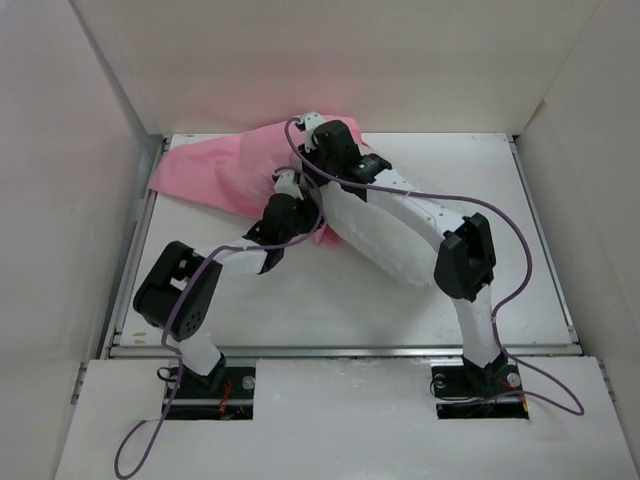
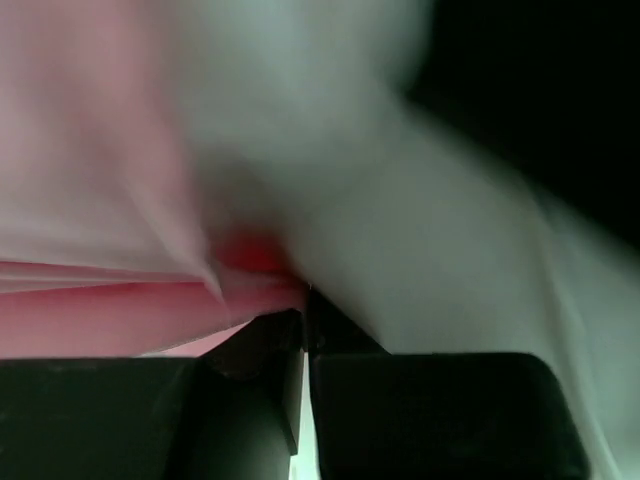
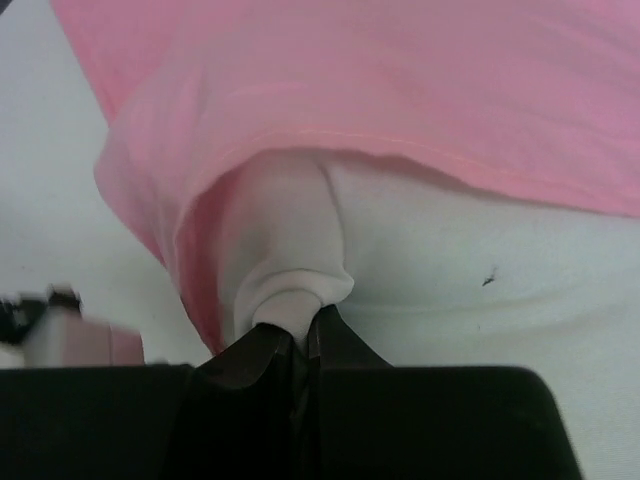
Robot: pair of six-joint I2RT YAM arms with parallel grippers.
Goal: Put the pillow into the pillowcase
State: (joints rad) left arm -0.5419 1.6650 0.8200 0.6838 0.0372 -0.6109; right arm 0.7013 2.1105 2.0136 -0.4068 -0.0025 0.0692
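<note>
The white pillow (image 1: 372, 240) lies slantwise in the middle of the table, its far end inside the mouth of the pink pillowcase (image 1: 215, 170). My right gripper (image 1: 318, 165) reaches over the pillow. In the right wrist view it (image 3: 305, 335) is shut on a pinched fold of the pillow (image 3: 290, 290), and the pillowcase hem (image 3: 400, 145) arches over that. My left gripper (image 1: 288, 205) is at the pillowcase mouth. Its wrist view is blurred: the jaws (image 2: 303, 318) stand closed at the pink pillowcase edge (image 2: 130, 315), with the pillow (image 2: 420, 270) to the right.
White walls close in the table (image 1: 300, 300) at the back and on both sides. The pillowcase lies against the back left corner. Purple cables (image 1: 520, 270) loop from both arms. The table's metal front edge (image 1: 340, 351) runs just ahead of the arm bases.
</note>
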